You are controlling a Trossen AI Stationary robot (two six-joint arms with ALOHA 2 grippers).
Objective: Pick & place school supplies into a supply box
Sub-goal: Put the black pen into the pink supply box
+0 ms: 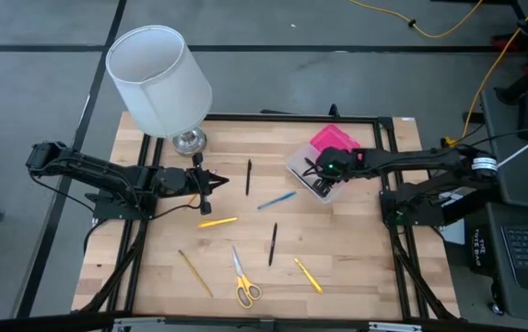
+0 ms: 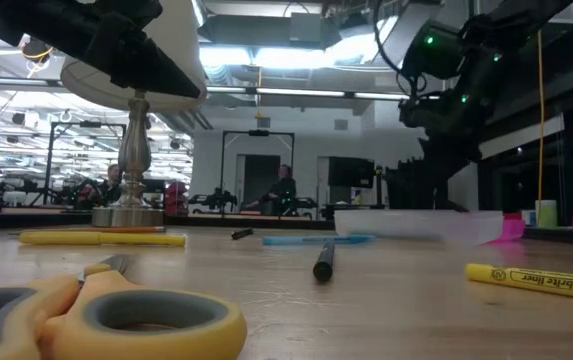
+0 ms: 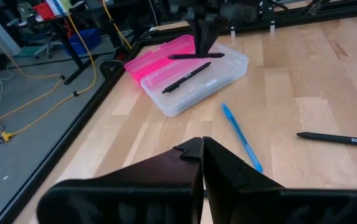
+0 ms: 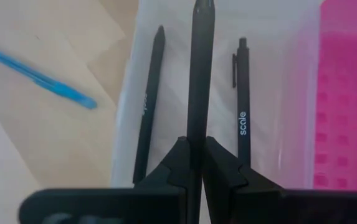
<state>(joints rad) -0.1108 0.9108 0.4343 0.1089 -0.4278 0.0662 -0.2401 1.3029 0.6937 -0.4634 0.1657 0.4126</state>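
Note:
The supply box stands open at the table's far right, with a clear base (image 1: 311, 177) and a pink lid (image 1: 334, 139). Two black pens (image 4: 148, 106) (image 4: 242, 106) lie in the base. My right gripper (image 4: 195, 144) hangs over the base, shut on a third black pen (image 3: 197, 55). My left gripper (image 3: 202, 147) is shut and holds nothing, above the table's left half beside the lamp foot. Loose on the wood lie a blue pen (image 1: 275, 200), two black pens (image 1: 249, 177) (image 1: 272, 244), a yellow pen (image 1: 217, 222), a tan pencil (image 1: 194, 273), a yellow highlighter (image 1: 308, 275) and yellow-handled scissors (image 1: 243, 282). My right gripper pinches the black pen's barrel (image 4: 197, 127) between its two fingers. The fingers come slanting down from above and lie across the pen. The pen sits about level over the clear base, in line with the pens lying in it. I cannot tell whether it touches the base.
A lamp with a white shade (image 1: 159, 78) and a metal foot (image 1: 188, 141) stands at the far left, close to my left gripper. A black frame (image 1: 402, 240) runs along the table's edges. Bare wood lies between the scattered supplies at the middle.

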